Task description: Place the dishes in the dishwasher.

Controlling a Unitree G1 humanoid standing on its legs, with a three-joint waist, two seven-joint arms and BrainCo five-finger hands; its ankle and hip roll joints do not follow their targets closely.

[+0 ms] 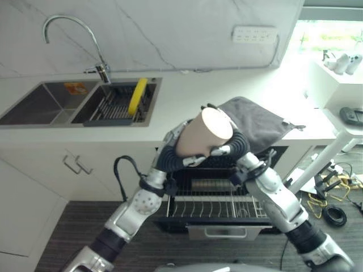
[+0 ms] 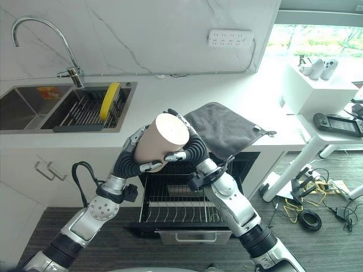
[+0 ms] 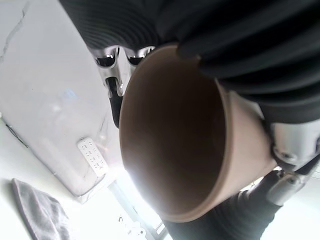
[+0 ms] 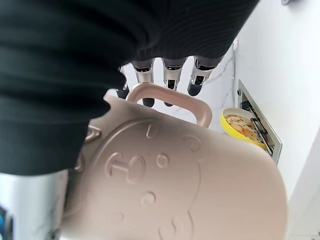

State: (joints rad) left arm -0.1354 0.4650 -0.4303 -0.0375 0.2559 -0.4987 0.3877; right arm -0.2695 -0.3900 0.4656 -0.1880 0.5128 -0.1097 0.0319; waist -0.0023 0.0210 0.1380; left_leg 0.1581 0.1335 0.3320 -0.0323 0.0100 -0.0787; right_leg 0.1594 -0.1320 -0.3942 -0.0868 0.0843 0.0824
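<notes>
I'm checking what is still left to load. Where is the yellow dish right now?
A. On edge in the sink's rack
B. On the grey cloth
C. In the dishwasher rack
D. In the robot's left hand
A: the yellow dish stands on edge in the rack in the sink, away from the open dishwasher.
</notes>
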